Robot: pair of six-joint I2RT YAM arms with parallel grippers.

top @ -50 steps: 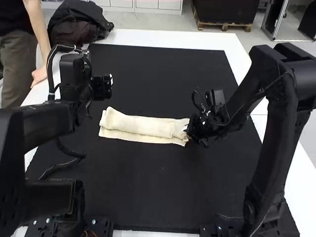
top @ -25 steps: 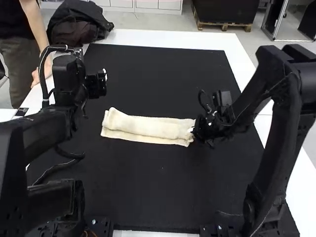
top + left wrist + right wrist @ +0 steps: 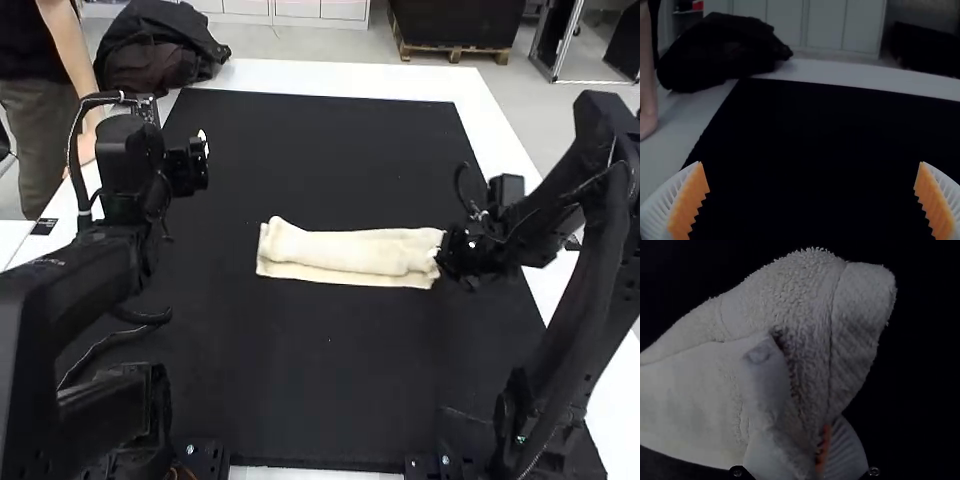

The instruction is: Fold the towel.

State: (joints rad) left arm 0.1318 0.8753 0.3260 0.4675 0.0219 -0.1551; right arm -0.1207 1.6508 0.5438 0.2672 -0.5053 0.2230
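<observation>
High view: right gripper (image 3: 441, 256) clenches one end of the towel (image 3: 350, 252), left gripper (image 3: 810, 162) empty (fingers parted). A low, level pull should keep the layers aligned.

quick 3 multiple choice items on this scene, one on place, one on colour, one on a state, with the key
1. Where does the towel lie?
A) on the floor
B) on the black mat
C) on bare white tabletop

2. What colour are the left gripper's pads?
A) orange
B) green
C) blue

3. What state is the right gripper in?
A) open, away from the towel
B) holding the towel's middle
C) holding one end of the towel

Key:
1. B: the high view shows black mat all around the towel.
2. A: the left wrist view shows orange on both inner faces.
3. C: the high view shows it at the towel's right end, and the right wrist view shows cloth between its fingers.
</observation>
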